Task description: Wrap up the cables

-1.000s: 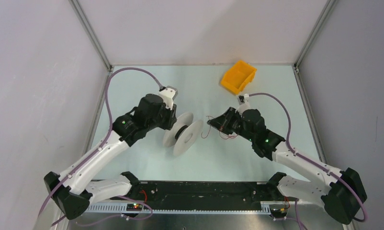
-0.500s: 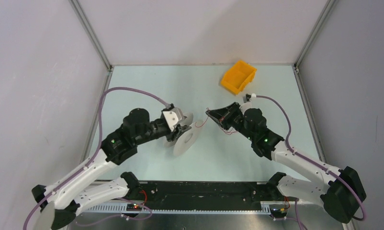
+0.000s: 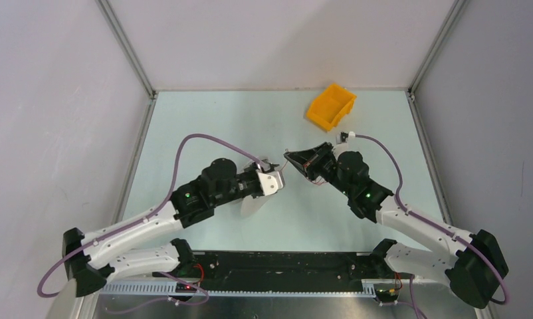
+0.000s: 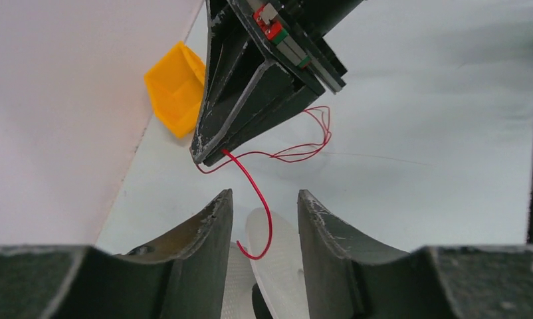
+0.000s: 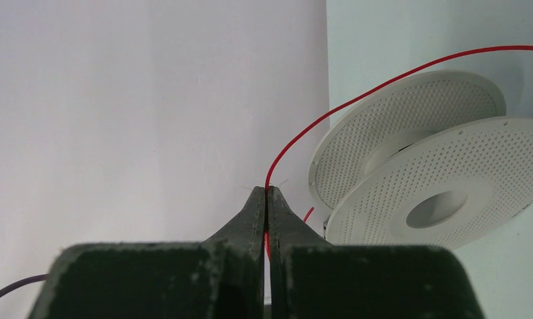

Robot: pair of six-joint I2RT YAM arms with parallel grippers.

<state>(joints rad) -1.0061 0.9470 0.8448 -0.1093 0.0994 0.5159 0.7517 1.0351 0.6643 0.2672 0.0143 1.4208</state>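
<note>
While the right tool (image 5: pixel 266 194) pinches the cable (image 5: pixel 297 136), left tool (image 4: pixel 265 197) partly open, spool (image 4: pixel 280 269) between

Red cable (image 4: pixel 267 216), white perforated spool (image 5: pixel 476 159), yellow bin (image 3: pixel 331 105), seemingly pale-green table (image 3: pixel 217 119).

The top view looks steeply down from behind on the whole tabletop (image 3: pixel 204 119); close wrist views face each other past the left tool (image 4: pixel 265 194) and right tool (image 5: pixel 267 191), sharing the white spool (image 5: pixel 417 153).

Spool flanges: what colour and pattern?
The spool flanges are white with fine dot perforations; right wrist view shows it best.
</note>
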